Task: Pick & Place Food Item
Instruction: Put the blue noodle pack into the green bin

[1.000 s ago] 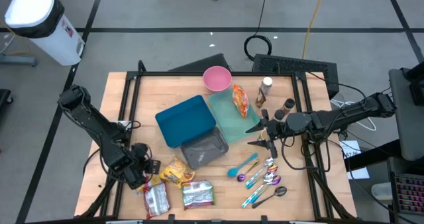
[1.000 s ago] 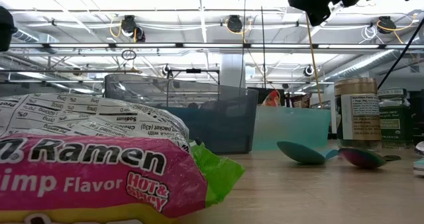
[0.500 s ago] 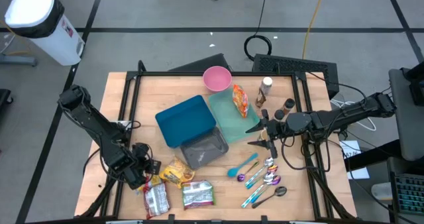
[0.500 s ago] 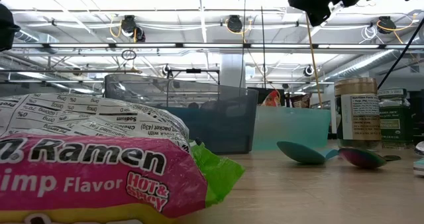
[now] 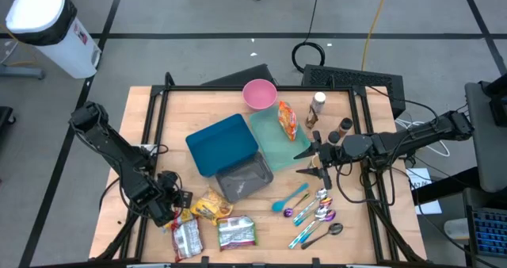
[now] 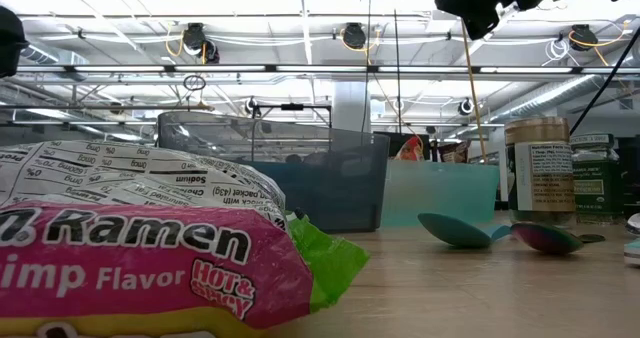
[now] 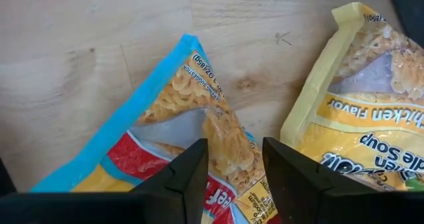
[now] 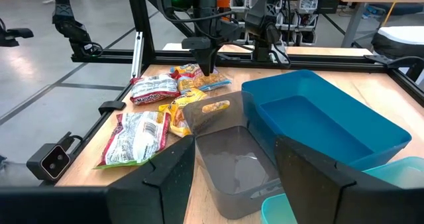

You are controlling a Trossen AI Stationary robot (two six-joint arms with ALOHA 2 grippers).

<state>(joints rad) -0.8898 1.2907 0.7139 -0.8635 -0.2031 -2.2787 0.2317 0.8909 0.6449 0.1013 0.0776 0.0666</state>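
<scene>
- Step in hand: approach to pick. Left gripper low at the near-left corner of the worktop, fingers parted, released, straddling the blue-edged noodle packet without closing on it.
- Task item: packet flat on the worktop, just beside the yellow chicken-flavour packet.
- Likely destination: grey bin, near.
- Right gripper parked mid-worktop, fingers apart, empty.
- Next move, by judgement: lower, clench on the packet edge, lift clear of the neighbour.
</scene>
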